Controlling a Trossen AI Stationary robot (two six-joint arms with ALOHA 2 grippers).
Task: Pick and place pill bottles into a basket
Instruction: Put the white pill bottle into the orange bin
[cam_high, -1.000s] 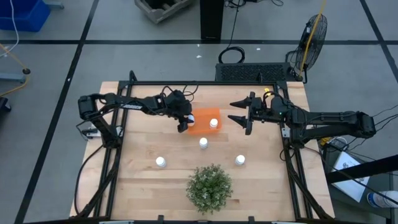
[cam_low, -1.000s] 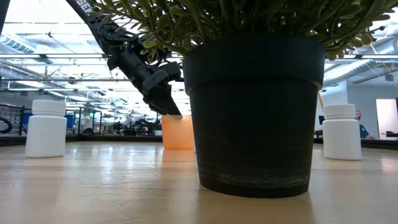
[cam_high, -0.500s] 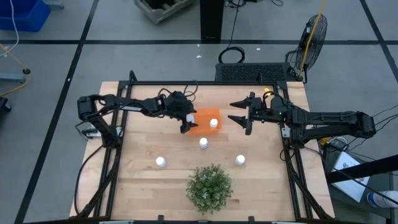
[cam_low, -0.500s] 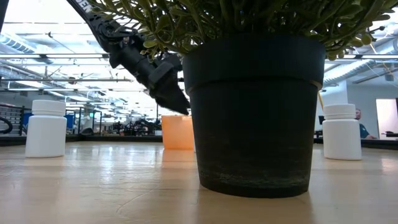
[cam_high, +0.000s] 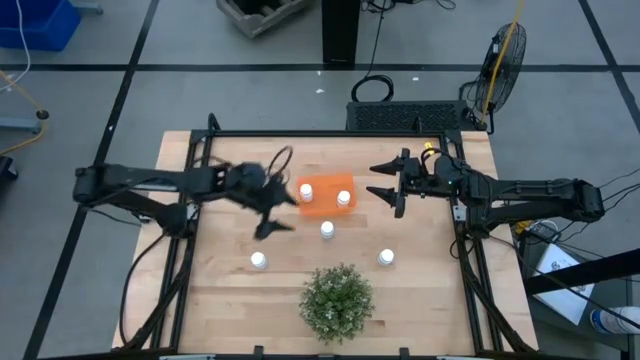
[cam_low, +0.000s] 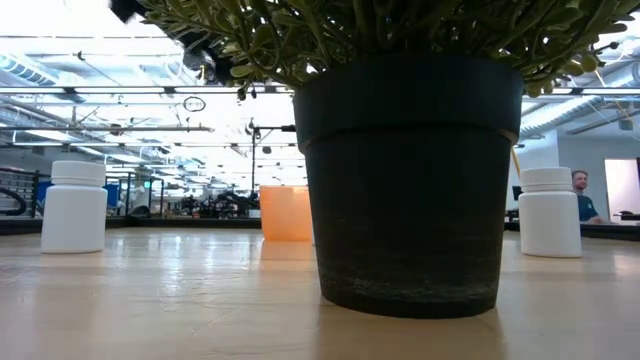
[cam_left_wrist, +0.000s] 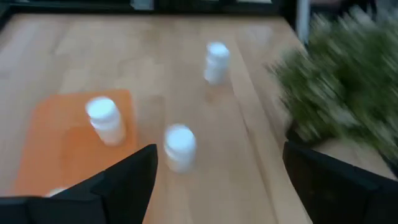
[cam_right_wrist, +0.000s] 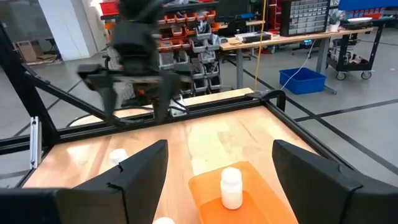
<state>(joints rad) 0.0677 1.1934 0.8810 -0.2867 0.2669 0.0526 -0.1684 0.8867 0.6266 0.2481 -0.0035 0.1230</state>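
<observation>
The orange basket lies on the far middle of the table with two white pill bottles standing in it. Three more bottles stand on the wood: a middle one, a near-left one and a near-right one. My left gripper is open and empty, left of the basket and a little nearer; its wrist view shows the basket and the middle bottle ahead. My right gripper is open and empty, right of the basket.
A bushy green plant in a dark pot stands at the near middle, filling most of the low view. A black frame rail runs along the table's far side. Bare wood lies between the bottles.
My left gripper has let go of a pill bottle, which now stands in the basket's left end. The gripper has opened and swung away fast toward the table's left and near edges, up to the top of the low view, partly hidden by the plant's leaves. My right arm has kept still.
</observation>
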